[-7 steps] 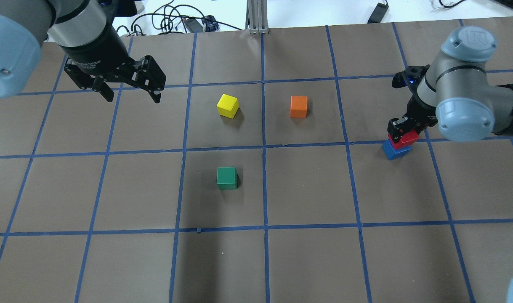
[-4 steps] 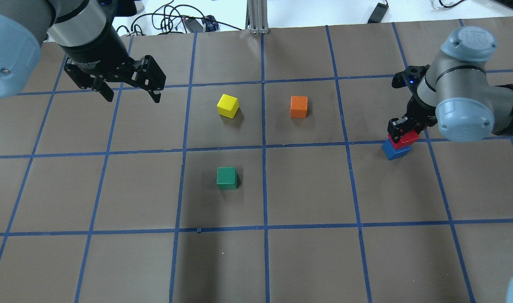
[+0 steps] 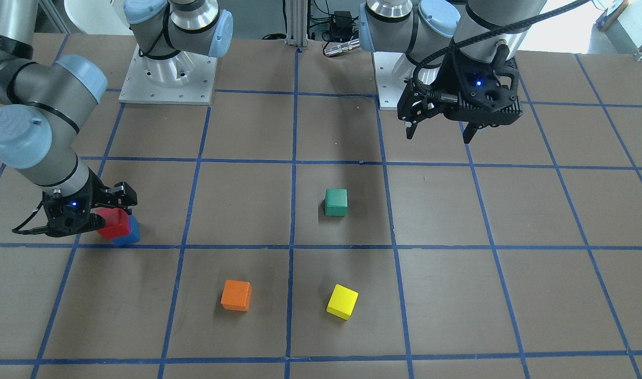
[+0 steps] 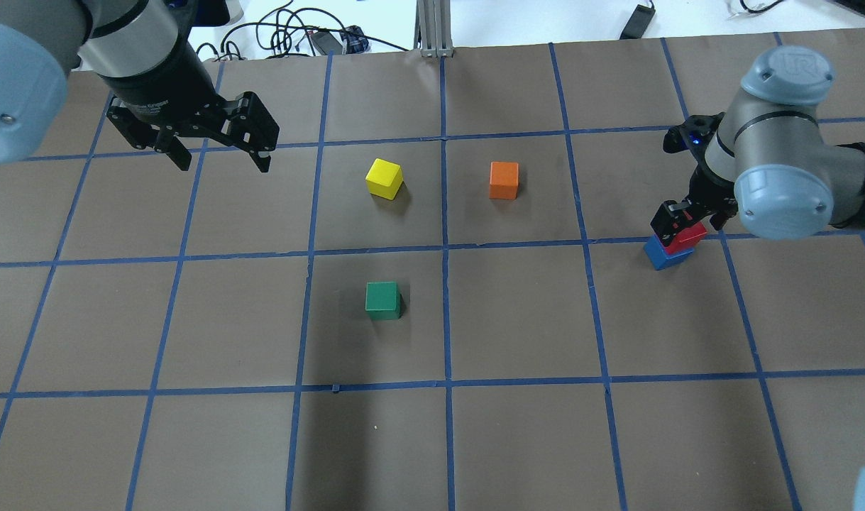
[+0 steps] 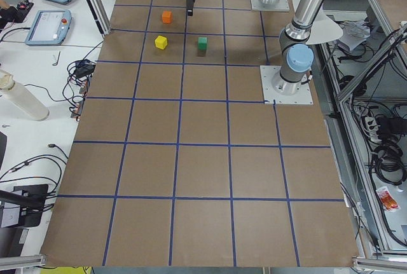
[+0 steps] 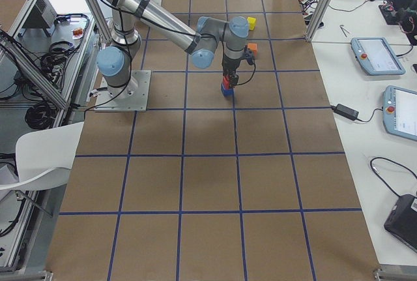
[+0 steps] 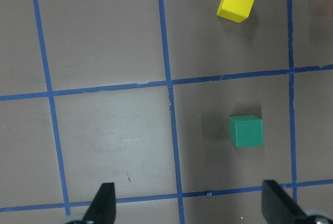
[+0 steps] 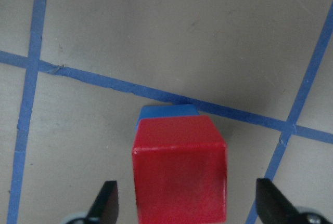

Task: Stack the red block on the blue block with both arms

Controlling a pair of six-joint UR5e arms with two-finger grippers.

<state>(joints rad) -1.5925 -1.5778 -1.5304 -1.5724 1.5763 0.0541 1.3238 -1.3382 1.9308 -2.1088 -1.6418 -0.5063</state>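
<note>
Left gripper [image 4: 224, 165] hovers at 10 o'clock over the table [image 4: 517, 440] (overhead clock, 12 = far edge), jaws spread wide, nothing between them

yellow block [image 4: 384, 177] sits at 12 o'clock from green block [image 4: 382, 299], well apart, both just left of the centre tape line [image 4: 444, 213]

orange block [image 4: 503, 179] is at 3 o'clock from yellow, just right of that line

Right gripper [image 8: 188, 206] is at 3 o'clock of the table, pointing down over the stack, jaws open: its fingertips [image 8: 106, 203] flank the red block [image 4: 684, 236] with a visible gap on each side, no contact

red block rests on top of blue block [image 4: 663, 253], stack right at a tape line
</note>
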